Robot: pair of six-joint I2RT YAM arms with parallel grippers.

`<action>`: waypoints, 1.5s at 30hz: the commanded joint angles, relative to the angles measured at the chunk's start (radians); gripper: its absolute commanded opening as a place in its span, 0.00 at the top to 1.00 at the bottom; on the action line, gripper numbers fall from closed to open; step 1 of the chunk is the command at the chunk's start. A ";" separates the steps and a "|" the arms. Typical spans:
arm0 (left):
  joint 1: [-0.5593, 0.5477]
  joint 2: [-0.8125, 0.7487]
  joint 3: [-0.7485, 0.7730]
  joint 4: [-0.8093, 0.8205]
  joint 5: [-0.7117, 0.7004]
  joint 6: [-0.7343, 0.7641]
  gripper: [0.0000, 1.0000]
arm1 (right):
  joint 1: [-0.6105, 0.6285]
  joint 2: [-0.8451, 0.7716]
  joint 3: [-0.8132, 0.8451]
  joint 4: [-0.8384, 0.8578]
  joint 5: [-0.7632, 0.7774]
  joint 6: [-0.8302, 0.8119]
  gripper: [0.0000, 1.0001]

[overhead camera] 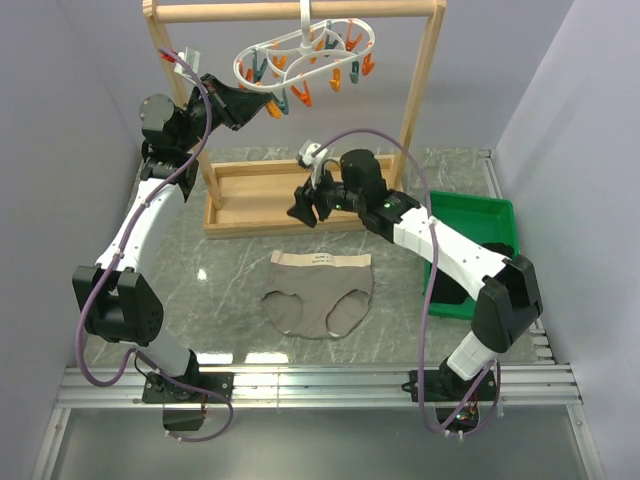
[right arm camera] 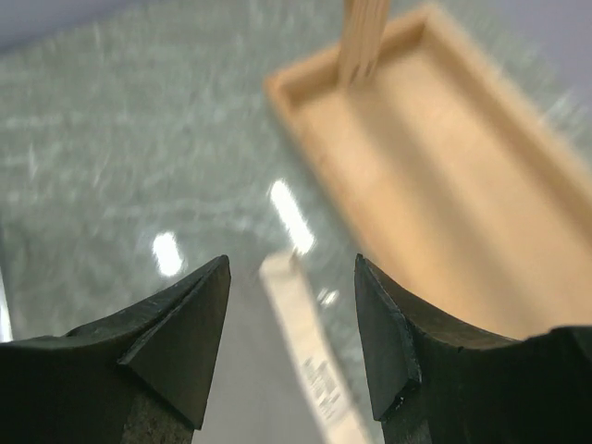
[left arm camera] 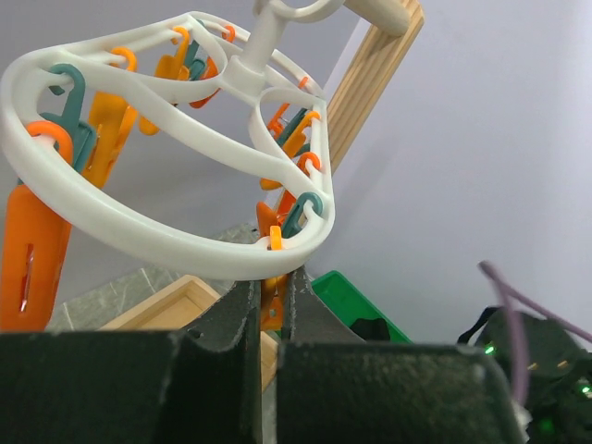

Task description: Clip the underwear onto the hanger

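Ideally, right gripper (overhead camera: 308, 214), jaws spread, should drop squarely onto the waistband (overhead camera: 322, 259) of the underwear (overhead camera: 320, 300) at six o'clock; left gripper (overhead camera: 272, 103) clamps an orange clothespin (left arm camera: 270, 313) on the hanger (left arm camera: 139, 231).

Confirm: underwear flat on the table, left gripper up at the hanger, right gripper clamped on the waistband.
Wrong on one point: the right gripper is open, hovering above the waistband, as the right wrist view shows. The underwear lies flat on the table and the left gripper is at the hanger.

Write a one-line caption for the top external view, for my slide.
Left jaws pinch an orange clothespin on the hanger; right jaws hang open over the underwear lying flat on the table.
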 commanded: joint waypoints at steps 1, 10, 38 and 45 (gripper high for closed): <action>0.004 -0.025 0.015 0.040 0.014 -0.001 1.00 | 0.027 0.016 -0.029 -0.143 0.010 0.050 0.36; 0.004 -0.019 0.023 0.040 0.019 -0.001 1.00 | 0.063 0.254 0.161 -0.381 0.141 0.072 0.32; 0.006 -0.020 0.000 0.063 0.022 -0.006 1.00 | 0.126 0.610 0.397 -0.594 0.295 0.072 0.23; 0.006 -0.025 0.000 0.059 0.022 -0.001 1.00 | 0.164 0.624 0.330 -0.585 0.355 0.073 0.34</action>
